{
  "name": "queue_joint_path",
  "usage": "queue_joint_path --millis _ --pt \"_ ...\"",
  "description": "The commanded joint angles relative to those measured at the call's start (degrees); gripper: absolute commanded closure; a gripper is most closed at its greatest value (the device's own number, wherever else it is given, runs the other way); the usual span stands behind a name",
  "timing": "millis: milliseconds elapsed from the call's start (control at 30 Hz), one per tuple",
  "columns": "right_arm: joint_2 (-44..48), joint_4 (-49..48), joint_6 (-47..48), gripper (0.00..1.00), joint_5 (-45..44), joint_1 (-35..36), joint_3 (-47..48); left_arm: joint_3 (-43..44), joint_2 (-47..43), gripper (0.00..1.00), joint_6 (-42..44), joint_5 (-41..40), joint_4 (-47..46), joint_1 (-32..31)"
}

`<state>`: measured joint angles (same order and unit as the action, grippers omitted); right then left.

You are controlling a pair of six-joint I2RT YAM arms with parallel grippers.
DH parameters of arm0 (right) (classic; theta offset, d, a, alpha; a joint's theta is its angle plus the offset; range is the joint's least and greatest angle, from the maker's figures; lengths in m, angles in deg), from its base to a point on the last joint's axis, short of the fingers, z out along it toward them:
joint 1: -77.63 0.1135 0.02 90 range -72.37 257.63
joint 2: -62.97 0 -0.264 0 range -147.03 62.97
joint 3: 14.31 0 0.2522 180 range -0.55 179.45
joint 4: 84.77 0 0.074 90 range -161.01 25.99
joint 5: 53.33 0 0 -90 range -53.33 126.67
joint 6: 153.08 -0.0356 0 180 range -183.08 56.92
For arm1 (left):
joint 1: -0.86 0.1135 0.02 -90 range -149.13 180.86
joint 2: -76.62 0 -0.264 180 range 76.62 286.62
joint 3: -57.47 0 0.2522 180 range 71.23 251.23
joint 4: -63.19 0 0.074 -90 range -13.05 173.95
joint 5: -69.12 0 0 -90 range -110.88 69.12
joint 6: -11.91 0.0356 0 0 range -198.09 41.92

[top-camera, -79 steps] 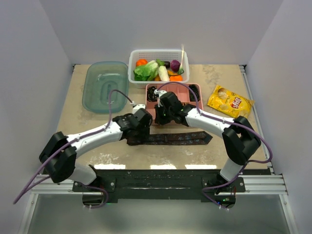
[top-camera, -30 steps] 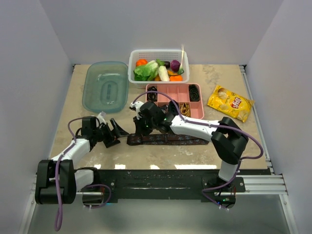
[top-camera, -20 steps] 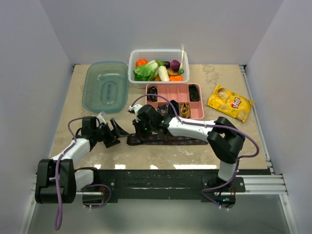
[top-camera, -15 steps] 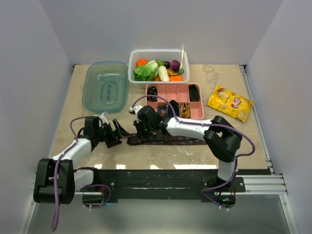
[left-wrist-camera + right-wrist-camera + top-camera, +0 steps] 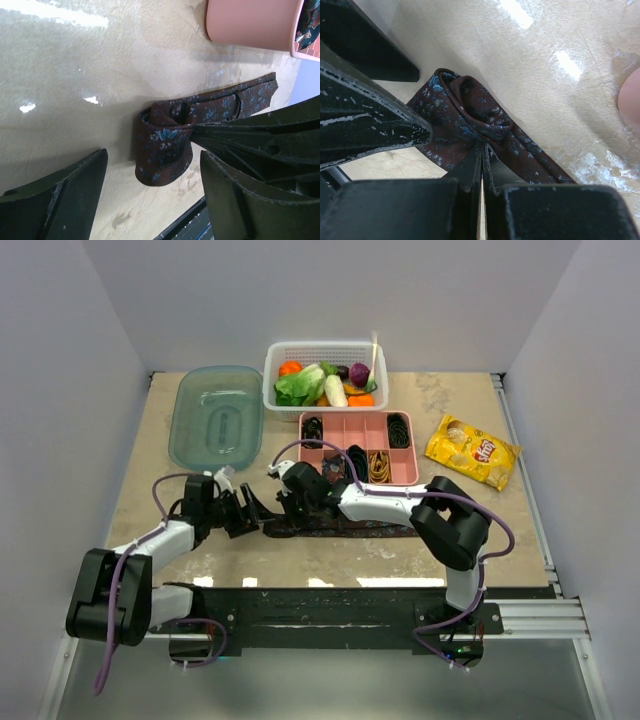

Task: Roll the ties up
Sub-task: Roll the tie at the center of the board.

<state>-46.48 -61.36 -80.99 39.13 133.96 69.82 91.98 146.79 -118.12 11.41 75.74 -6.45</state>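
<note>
While its black fingers (image 5: 70, 195) stand spread to either side of a coil, the left end effector (image 5: 247, 511) sits low at centre-left of the overhead view, on the beige marbled desk (image 5: 150, 465). The coil is the rolled left end of a dark maroon fabric necktie with small blue flowers (image 5: 345, 527), whose remainder lies flat toward the right. Just right of the coil, the right end effector (image 5: 286, 508) is pressed together, tips against the roll; whether cloth is pinched I cannot tell. Behind lies a pink compartment tray (image 5: 303, 436).
</note>
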Motion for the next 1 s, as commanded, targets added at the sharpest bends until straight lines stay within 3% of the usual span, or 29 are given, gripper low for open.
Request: queue_joint_path --millis 0,333,600,833,967 --pt "-1.29 -1.65 0.68 1.00 -1.49 0.18 -1.11 -2.03 3.04 0.25 -0.05 -1.97 -4.23 -1.30" --pt "-3.49 -3.14 0.34 1.00 -0.88 0.09 -1.55 -4.23 8.75 0.41 -1.19 1.54 -15.56 -3.32" --pt "-3.84 -6.22 -0.63 1.00 1.93 0.09 -2.34 -4.76 7.17 0.72 -1.54 2.07 -18.65 -4.03" --pt "-2.18 -4.03 0.16 1.00 2.02 0.00 0.21 2.34 5.15 1.00 2.76 0.05 -6.36 -4.11" --pt "-0.42 -2.45 0.33 1.00 1.67 0.00 1.79 6.40 3.92 1.00 5.57 -3.89 3.56 -4.20"
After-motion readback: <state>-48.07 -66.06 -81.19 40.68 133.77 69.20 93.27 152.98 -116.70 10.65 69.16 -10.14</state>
